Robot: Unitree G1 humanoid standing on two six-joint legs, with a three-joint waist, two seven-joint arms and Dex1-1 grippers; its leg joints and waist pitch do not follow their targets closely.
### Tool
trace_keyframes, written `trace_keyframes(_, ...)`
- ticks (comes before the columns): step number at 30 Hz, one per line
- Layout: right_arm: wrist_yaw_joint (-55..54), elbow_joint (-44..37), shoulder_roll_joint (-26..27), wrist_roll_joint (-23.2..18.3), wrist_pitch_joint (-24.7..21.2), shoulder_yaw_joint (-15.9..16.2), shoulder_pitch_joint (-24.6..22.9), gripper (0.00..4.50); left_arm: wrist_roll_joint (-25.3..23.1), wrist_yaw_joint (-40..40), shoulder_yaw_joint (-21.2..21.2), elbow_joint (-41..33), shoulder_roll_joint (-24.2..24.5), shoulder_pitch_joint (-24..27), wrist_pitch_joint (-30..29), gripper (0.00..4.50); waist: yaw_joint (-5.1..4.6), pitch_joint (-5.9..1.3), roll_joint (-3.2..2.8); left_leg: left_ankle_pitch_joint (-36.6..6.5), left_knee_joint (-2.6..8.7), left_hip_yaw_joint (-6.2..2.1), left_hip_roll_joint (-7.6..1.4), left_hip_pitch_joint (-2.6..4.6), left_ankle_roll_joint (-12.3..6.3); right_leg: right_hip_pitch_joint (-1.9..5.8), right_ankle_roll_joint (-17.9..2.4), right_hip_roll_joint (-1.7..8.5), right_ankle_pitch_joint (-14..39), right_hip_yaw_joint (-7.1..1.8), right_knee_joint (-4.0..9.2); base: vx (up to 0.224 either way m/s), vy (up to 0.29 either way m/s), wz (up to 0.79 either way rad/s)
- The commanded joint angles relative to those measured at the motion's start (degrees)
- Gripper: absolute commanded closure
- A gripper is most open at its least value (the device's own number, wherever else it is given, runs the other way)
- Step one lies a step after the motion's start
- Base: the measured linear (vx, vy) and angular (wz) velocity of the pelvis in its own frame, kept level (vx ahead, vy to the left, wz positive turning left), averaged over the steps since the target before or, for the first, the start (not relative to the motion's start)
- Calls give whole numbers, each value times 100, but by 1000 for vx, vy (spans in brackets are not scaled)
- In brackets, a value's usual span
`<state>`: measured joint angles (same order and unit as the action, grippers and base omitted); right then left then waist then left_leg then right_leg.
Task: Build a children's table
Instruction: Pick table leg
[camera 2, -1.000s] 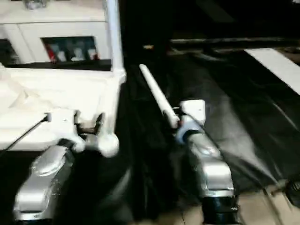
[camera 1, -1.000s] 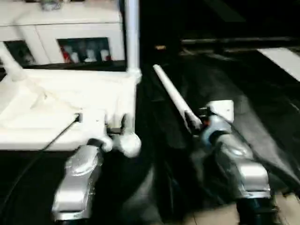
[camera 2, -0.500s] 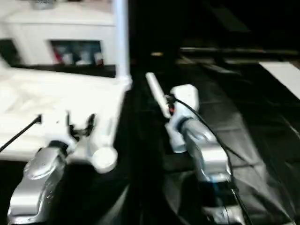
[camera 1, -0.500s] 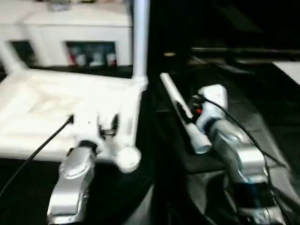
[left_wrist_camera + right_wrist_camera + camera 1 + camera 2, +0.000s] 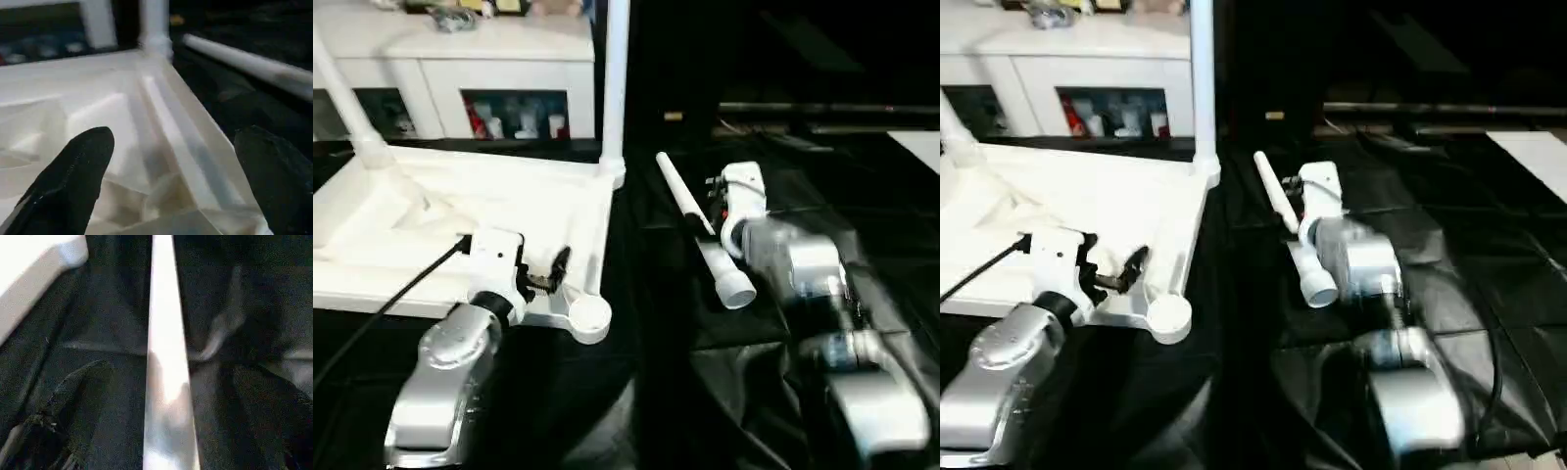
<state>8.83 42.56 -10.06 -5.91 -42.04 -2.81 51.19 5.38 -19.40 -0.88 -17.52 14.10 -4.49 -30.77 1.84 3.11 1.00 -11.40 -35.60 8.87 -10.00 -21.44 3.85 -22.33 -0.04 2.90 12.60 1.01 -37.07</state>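
Left eye view: the children's table (image 5: 460, 211) is lying upside down on a black sheet (image 5: 862, 186), its underside facing up.
Fitted legs: one leg (image 5: 615, 88) is standing upright in the far right corner socket; another leg (image 5: 357, 122) is leaning out of the far left corner.
Empty socket: the near right corner socket (image 5: 588, 319) is sitting open, with no leg in it.
Loose leg: a fourth leg (image 5: 700, 235) is lying on the sheet just beside the top's right edge, wide hollow end toward the robot.
Left gripper: the left gripper (image 5: 540, 276) is hovering over the top's near right corner, released, fingers spread wide and grasping nothing.
Left wrist view: its two black fingers (image 5: 73, 171) are straddling the ribbed underside and the right rim.
Right gripper: the right gripper (image 5: 168, 416) is hanging over the loose leg, released, one finger on either side and neither pressing on it.
Background: a white cabinet (image 5: 499, 69) with glass-fronted compartments is standing behind the table.
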Motion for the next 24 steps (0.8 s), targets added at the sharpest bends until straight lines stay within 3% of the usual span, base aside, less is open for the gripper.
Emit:
trace_keyframes(1,143,322,-107,52,-201,-26,211,9,142,-206,139,-248,94,61,-197,0,25,-406,-9,-276,389,-16,-189,32,-10,251,-1258,358,-443,-190,352,0,0,0)
trace_keyframes(4,507,769,-214,136,-543,137,426,9,276,-516,305,-545,313,123,-359,0,43,-451,-6,169,338,5,-175,-6,-234,274,-1467,338,-1147,-176,282,0,0,0)
trace_keyframes(6,816,1201,-303,90,-624,181,590,9,363,-1008,585,-867,655,189,-296,0,54,-420,-2,-19,353,9,-197,-5,-299,252,-1555,364,-928,-169,303,0,0,0)
trace_keyframes(10,1012,1773,-424,99,-519,142,785,9,624,-1357,735,-1345,863,183,-462,0,66,-355,-4,-579,397,43,-251,36,-99,212,-1561,383,-84,-175,367,0,0,0)
trace_keyframes(12,1181,1914,-469,152,-522,222,833,44,628,-1364,740,-1412,889,111,-489,0,54,-329,15,-880,408,67,-256,46,12,189,-1486,382,385,-178,404,0,0,0)
trace_keyframes(15,1232,2105,-518,219,-437,234,914,49,660,-1369,741,-1469,934,3,-585,0,44,-317,43,-1064,424,62,-255,44,131,169,-1279,399,909,-184,436,0,0,0)
trace_keyframes(16,1322,2265,-558,276,-349,258,972,61,636,-1348,770,-1479,979,-56,-592,0,26,-321,78,-1100,418,68,-256,51,152,148,-1241,393,1015,-185,448,0,0,0)
trace_keyframes(18,1382,2363,-575,302,-316,275,1000,85,627,-1339,772,-1483,1002,-67,-596,0,30,-326,50,-1085,416,63,-256,44,184,141,-1219,402,1008,-188,443,0,0,0)
trace_keyframes(19,1474,2474,-606,331,-280,302,1023,91,593,-1304,779,-1500,1018,-76,-634,0,17,-323,112,-1024,424,67,-261,22,171,152,-1216,391,928,-180,439,0,0,0)
trace_keyframes(21,1552,2589,-630,345,-241,310,1050,98,565,-1284,772,-1518,1049,-68,-675,0,30,-332,104,-879,409,72,-258,20,143,148,-1242,399,765,-181,414,0,0,0)
trace_keyframes(23,1688,2706,-639,369,-193,336,1058,129,600,-1270,733,-1596,1094,17,-740,0,33,-342,187,-745,409,78,-259,7,96,171,-1269,393,577,-175,397,0,0,0)
trace_keyframes(24,1697,2713,-639,371,-190,336,1059,134,603,-1270,730,-1602,1097,22,-745,0,45,-346,168,-709,407,74,-262,11,79,171,-1283,403,532,-175,386,0,0,0)
